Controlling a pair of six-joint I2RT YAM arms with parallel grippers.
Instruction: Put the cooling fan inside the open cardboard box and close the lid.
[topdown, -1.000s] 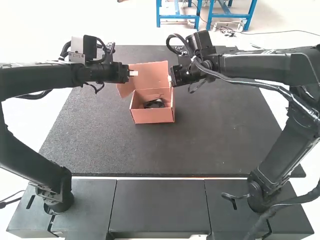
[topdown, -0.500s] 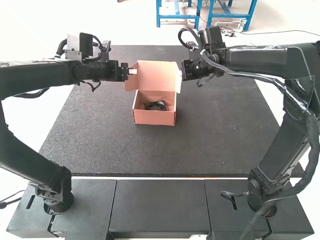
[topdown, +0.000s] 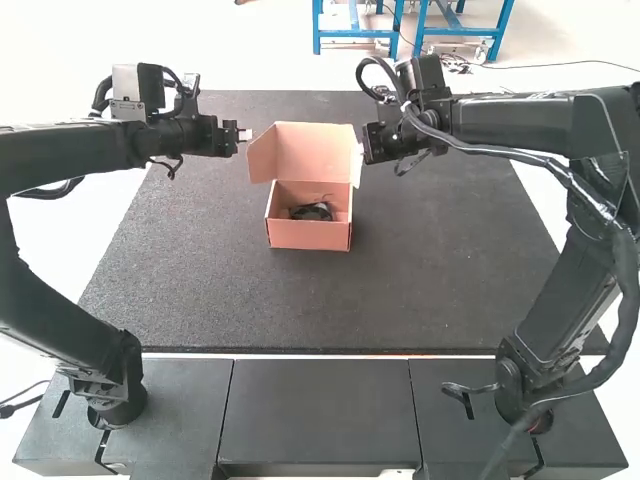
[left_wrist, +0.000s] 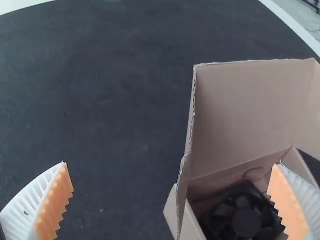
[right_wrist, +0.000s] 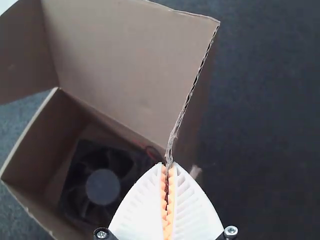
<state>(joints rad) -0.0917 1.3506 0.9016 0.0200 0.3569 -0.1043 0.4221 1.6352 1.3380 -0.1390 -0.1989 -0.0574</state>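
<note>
High view: the cooling fan (topdown: 310, 211) already lies inside the cardboard box (topdown: 308, 228), toward the table's (topdown: 200, 270) far edge. The lid (topdown: 305, 152) stands upright, so closing is left.

Left wrist view: the left hand (left_wrist: 169, 175) is released, just beside the lid; the fan is partly cut off.

Right wrist view: the right hand (right_wrist: 167, 172) is clenched on the lid's side edge, and the fan is shadowed.

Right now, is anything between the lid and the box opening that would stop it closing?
Nothing visible. The cooling fan lies flat on the floor of the cardboard box, below its rim. The lid stands upright, the right gripper shut on its side edge; the left gripper is open, apart from the lid.
</note>
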